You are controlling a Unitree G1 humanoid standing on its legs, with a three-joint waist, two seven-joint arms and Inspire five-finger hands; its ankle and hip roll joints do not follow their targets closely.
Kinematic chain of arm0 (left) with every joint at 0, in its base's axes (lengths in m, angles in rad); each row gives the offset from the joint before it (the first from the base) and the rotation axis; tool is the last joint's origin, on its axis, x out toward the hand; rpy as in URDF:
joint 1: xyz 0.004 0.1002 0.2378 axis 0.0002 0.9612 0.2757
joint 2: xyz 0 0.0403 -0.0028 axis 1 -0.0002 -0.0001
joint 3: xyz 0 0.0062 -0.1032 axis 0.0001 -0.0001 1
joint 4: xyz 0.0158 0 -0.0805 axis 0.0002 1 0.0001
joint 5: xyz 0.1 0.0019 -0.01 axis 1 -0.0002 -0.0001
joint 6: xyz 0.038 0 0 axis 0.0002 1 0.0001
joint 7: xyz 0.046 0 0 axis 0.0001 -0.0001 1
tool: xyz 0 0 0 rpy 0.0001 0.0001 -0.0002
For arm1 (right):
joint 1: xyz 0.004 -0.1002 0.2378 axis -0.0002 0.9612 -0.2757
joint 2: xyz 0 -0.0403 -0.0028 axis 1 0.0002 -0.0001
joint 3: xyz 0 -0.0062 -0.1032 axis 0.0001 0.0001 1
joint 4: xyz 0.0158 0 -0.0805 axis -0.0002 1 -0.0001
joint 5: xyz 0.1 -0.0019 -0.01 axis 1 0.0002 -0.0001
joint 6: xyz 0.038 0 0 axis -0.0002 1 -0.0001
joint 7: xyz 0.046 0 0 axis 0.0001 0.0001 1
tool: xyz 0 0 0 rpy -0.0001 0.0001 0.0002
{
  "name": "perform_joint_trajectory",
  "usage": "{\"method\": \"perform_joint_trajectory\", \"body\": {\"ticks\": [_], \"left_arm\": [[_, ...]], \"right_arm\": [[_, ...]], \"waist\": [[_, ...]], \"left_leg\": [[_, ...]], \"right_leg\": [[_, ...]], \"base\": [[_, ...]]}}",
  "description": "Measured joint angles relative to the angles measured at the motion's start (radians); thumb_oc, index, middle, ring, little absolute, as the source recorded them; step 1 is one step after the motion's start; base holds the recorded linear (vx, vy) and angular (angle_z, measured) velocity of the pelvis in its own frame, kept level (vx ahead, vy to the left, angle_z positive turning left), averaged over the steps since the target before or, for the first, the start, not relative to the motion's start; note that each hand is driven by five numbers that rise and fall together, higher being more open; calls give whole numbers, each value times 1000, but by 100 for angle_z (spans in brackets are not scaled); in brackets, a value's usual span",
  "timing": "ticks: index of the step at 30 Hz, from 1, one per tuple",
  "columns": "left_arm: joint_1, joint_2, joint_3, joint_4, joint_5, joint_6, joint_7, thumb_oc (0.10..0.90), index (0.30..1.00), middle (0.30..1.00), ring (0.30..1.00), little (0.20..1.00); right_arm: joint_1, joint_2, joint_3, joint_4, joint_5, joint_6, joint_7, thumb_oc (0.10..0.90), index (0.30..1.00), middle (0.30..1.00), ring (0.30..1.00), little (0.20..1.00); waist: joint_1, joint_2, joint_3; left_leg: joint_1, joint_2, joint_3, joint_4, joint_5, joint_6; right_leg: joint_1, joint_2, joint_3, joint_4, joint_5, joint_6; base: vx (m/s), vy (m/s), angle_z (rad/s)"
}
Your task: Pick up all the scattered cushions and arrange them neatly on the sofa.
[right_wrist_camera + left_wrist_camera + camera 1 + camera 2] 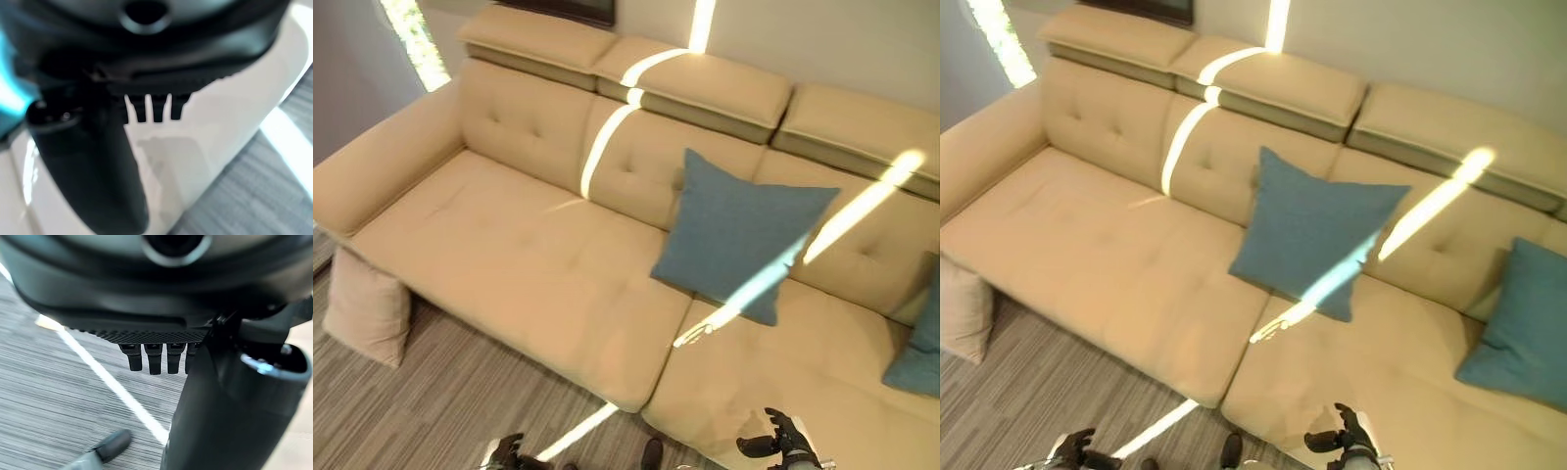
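Both hands, left (506, 452) and right (783, 437), hang empty with fingers loose at the bottom edge. Two blue cushions (1312, 232) (1524, 327) lean on the sofa (509, 255); a beige cushion (367, 306) sits on the floor at left.

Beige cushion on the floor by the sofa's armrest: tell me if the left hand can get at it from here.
Probably not yet. The beige cushion leans against the sofa, well off from the left hand; nothing lies between on the floor.

A beige sofa (1116, 264) carries two blue cushions (1312, 230), one leaning mid-back, the other (1523, 328) at its right end. A beige cushion (367, 308) rests on the striped floor (440, 401).
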Motion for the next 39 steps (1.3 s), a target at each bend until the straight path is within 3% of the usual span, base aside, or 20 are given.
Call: {"method": "perform_joint_trajectory", "body": {"ticks": [3, 6, 7, 8, 10, 13, 14, 18, 21, 23, 25, 27, 28, 31, 32, 33, 35, 37, 38, 39], "left_arm": [[-1, 0, -9, 2, 0, 1, -12, 800, 900, 900, 900, 900], [1, 10, -5, 7, 0, 1, -12, 800, 900, 900, 900, 900], [-1, 24, -4, 6, -1, 3, -11, 800, 900, 900, 900, 900], [-18, 36, 0, 5, -2, 2, -6, 800, 900, 900, 900, 900], [-18, 46, 1, -5, -2, 2, -5, 800, 900, 900, 900, 900], [-6, 51, 3, -6, -5, 0, 12, 800, 900, 900, 900, 900], [2, 50, 4, 2, -5, 4, 12, 800, 900, 900, 900, 900], [28, 45, 4, -3, -24, 4, 11, 800, 900, 900, 900, 900], [6, 9, 4, -10, -27, -5, 9, 800, 900, 900, 900, 900], [23, 3, 6, -21, -49, -13, 11, 800, 900, 900, 900, 900], [12, 20, 9, -20, -64, -13, 13, 800, 900, 900, 900, 900], [13, 43, 25, -19, -64, -12, 13, 800, 900, 900, 900, 900], [23, 39, 41, -16, -62, -10, 14, 800, 900, 900, 900, 900], [48, 35, 39, -19, -56, -9, 10, 800, 900, 900, 900, 900], [56, 36, 40, -15, -48, -7, 9, 800, 900, 900, 900, 900], [63, 45, 40, 6, -41, 2, 9, 800, 900, 900, 900, 900], [57, 52, 41, 7, -41, 9, 8, 800, 900, 900, 900, 900], [29, 51, 38, 10, -40, 11, 1, 800, 900, 900, 900, 900], [14, 57, 35, -2, -33, 9, 2, 800, 900, 900, 900, 900], [7, 59, 31, -3, -26, 8, 3, 800, 900, 900, 900, 900]], "right_arm": [[-25, 38, 1, 12, -3, 3, 6, 800, 900, 900, 900, 900], [-31, 48, 3, 10, -5, 12, 7, 800, 900, 900, 900, 900], [-20, 50, 2, 11, -6, 17, 8, 800, 900, 900, 900, 900], [-17, 56, 3, 12, -4, 24, 9, 800, 900, 900, 900, 900], [-11, 59, 16, -3, -3, 27, 13, 800, 900, 900, 900, 900], [-25, 58, 41, 14, 3, 28, 16, 800, 900, 900, 900, 900], [-38, 66, 50, 15, 15, 28, 21, 800, 900, 900, 900, 900], [-81, 68, 61, 12, 23, 22, 27, 800, 900, 900, 900, 900], [-53, 32, 66, -30, 23, 20, 26, 800, 900, 900, 900, 900], [-76, 29, 60, -24, 23, 17, 24, 800, 900, 900, 900, 900], [-86, 20, 60, -31, 21, 8, 21, 800, 900, 900, 900, 900], [-91, 28, 60, -32, 18, 10, 21, 800, 900, 900, 900, 900], [-71, 20, 55, -29, 17, 8, 20, 800, 900, 900, 900, 900], [-45, 23, 39, 17, 13, 17, 24, 800, 900, 900, 900, 900], [-47, 31, 35, 25, 13, 19, 23, 800, 900, 900, 900, 900], [-43, 62, 40, 48, 11, 22, 24, 800, 900, 900, 900, 900], [-42, 81, 40, 48, -1, 24, 25, 800, 900, 900, 900, 900], [-42, 85, 38, 48, -5, 30, 26, 800, 900, 900, 900, 900], [-43, 90, 41, 45, -9, 30, 27, 800, 900, 900, 900, 900], [-41, 91, 41, 45, -9, 30, 27, 800, 900, 900, 900, 900]], "waist": [[6, -33, -12], [28, -40, -15], [25, -38, -13], [-2, -25, 6], [-1, -24, 13], [17, -14, 21], [29, -15, 23], [49, -35, 27], [42, -56, 30], [59, -52, 37], [60, -65, 57], [58, -111, 73], [31, -106, 72], [35, -53, 46], [33, -50, 46], [33, -74, 38], [34, -92, 26], [30, -86, 28], [33, -84, 27], [32, -83, 25]], "left_leg": [[2, -49, -9, -10, 16, 41], [-19, -83, -14, -7, 16, 71], [-31, -107, -69, -8, 26, 87], [-46, -111, -166, -13, 52, 107], [-56, -116, -225, -27, 76, 100], [-65, -116, -288, -27, 89, 83], [-63, -108, -309, -28, 90, 71], [-71, -99, -345, -28, 104, 49], [-169, -145, -408, 47, 153, -25], [-212, -126, -327, 44, 156, -25], [-248, -95, -151, 69, 59, 19], [-252, -75, 8, 106, 47, 34], [-248, -40, 139, 135, 44, 36], [-155, -9, 149, 43, 55, 38], [-134, -10, 145, 12, 89, 30], [-100, -39, 143, -8, 97, 51], [-98, -60, 134, -7, 85, 69], [-89, -74, 122, -9, 77, 89], [-65, -94, 107, -2, 53, 122], [-54, -112, 98, -3, 44, 133]], "right_leg": [[-25, -54, 12, 40, 0, 48], [-73, -94, 53, 124, -17, 84], [-97, -111, 165, 192, -51, 122], [-112, -38, 426, 246, -144, 163], [-121, 19, 554, 233, -153, 160], [-55, 23, 497, 125, -83, 71], [-9, 24, 457, 41, -45, 63], [48, 36, 409, -42, -14, 47], [74, 9, 299, -59, -19, 45], [69, 31, 233, -60, -29, 29], [65, 18, 142, -60, -35, -4], [68, -28, 94, -60, -37, -6], [85, -51, 18, -60, -50, 13], [100, -31, -9, -53, -69, 55], [106, -32, -9, -48, -73, 64], [105, -62, 7, -8, -89, 92], [95, -87, 32, 22, -94, 99], [40, -132, 44, 175, -141, 127], [-43, -183, 94, 397, -174, 148], [-59, -204, 125, 471, -175, 158]], "base": [[-56, 133, 5], [-58, 88, 22], [-43, 59, 142], [-9, 26, 181], [11, -35, 129], [48, -106, 84], [39, -72, 57], [16, -79, 59], [-43, -24, 153], [-46, 3, 132], [8, 17, 120], [105, 64, 112], [143, 85, 137], [236, 118, 62], [196, 155, 0], [191, 181, 9], [184, 205, 13], [106, 148, 25], [210, 222, 34], [324, 209, 39]]}}
